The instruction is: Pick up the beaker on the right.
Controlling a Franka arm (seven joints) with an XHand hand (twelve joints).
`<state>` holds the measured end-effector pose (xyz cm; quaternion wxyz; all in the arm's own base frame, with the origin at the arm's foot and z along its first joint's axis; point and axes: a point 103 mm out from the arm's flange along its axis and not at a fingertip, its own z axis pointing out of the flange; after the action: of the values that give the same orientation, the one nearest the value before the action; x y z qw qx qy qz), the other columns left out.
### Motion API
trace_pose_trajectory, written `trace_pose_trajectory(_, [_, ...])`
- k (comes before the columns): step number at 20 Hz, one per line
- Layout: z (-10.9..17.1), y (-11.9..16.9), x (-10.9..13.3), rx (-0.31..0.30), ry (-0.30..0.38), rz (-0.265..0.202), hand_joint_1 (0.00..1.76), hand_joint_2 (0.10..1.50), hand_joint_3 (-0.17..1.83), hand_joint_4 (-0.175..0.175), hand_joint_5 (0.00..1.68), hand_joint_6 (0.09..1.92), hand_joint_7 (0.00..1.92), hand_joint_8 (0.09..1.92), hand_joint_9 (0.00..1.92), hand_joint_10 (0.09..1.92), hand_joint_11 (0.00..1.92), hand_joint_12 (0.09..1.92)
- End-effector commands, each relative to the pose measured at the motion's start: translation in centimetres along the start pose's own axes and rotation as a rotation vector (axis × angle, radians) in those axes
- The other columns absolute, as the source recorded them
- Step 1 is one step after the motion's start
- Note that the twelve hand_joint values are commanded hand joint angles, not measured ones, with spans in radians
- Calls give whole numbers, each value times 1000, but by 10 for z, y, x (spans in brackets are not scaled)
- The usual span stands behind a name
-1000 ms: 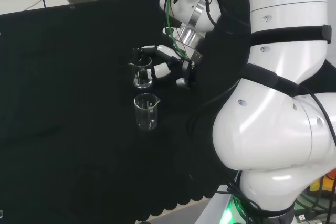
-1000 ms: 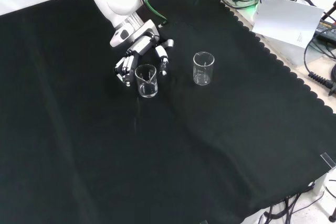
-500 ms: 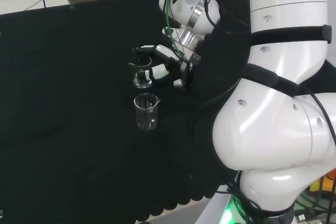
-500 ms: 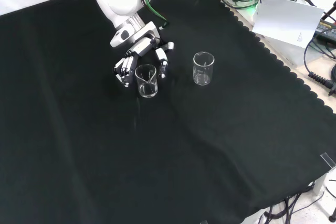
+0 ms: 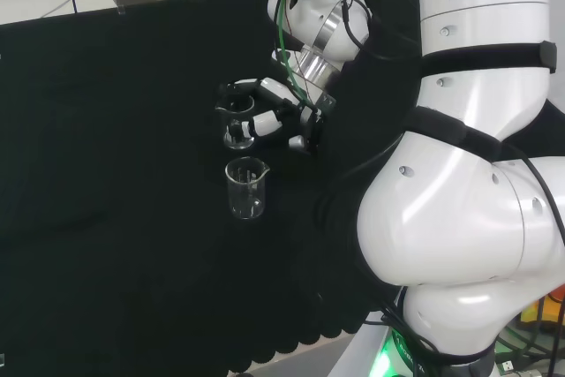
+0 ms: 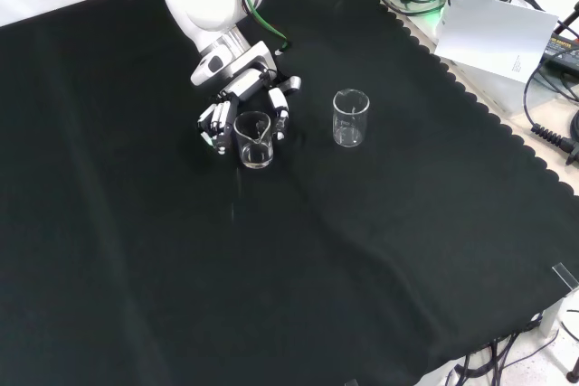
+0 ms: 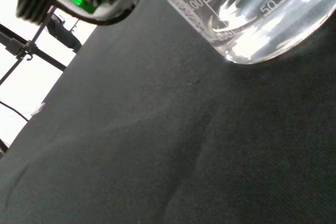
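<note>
Two clear, empty glass beakers stand on the black cloth. In the front view, one beaker (image 6: 255, 139) is on the left and the other beaker (image 6: 350, 118) stands alone to its right. The hand (image 6: 237, 88) reaches down from the arm to the left beaker, with fingers (image 6: 213, 126) curled on one side of it and the thumb (image 6: 281, 117) on the other. In the head view this beaker (image 5: 235, 126) is the farther one, with the hand (image 5: 281, 110) wrapped round it from the right, and the free beaker (image 5: 246, 188) is nearer. In the wrist view the beaker's base (image 7: 262, 19) rests on the cloth.
The arm's white links (image 5: 459, 174) stand at the right of the head view. In the front view, cables and a white sheet (image 6: 493, 38) lie beyond the cloth's scalloped edge at the top right. Bare cloth (image 6: 298, 268) spreads out in front of the beakers.
The hand has moved in on the beaker, and its fingers and thumb have closed in round it. Both beakers stand where they were.
</note>
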<state>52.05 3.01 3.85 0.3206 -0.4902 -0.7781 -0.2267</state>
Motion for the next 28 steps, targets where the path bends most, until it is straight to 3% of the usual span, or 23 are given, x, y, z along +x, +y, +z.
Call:
trace_pose_trajectory(1, [2,3,4,-9,17,-13,926,529,622,-54,593,144,456,715,598,587,109,1379])
trace_pose_trajectory(8, [6,4,-1,5,30,13,932,521,657,-55,473,526,490,715,677,531,200,1358])
trace_pose_trajectory(15, [6,6,-1,6,76,19,994,539,668,-59,455,647,496,722,699,534,239,1357])
trace_pose_trajectory(17, [3,8,2,-31,79,28,1020,583,683,-36,675,724,632,709,772,532,327,1340])
trace_pose_trajectory(18, [1,9,4,-43,67,40,1040,691,572,39,849,778,732,689,839,524,390,1328])
trace_pose_trajectory(19, [-1,9,6,-56,56,49,1077,745,507,54,1009,759,914,676,980,521,602,1242])
trace_pose_trajectory(21, [-7,9,9,-99,43,66,1180,728,518,46,1210,644,1233,522,1244,420,1008,1010])
trace_pose_trajectory(23, [-16,7,12,-151,16,59,1264,666,585,48,1300,550,1443,302,1428,265,1261,829])
trace_pose_trajectory(25, [-30,6,18,-203,-18,44,1300,742,423,-97,1362,394,1472,224,1522,151,1362,742])
trace_pose_trajectory(26, [-38,6,22,-217,-47,31,1307,771,364,-136,1381,343,1471,212,1549,122,1383,723])
trace_pose_trajectory(28, [-54,6,31,-228,-105,4,1312,789,323,-167,1405,284,1480,188,1590,87,1406,703])
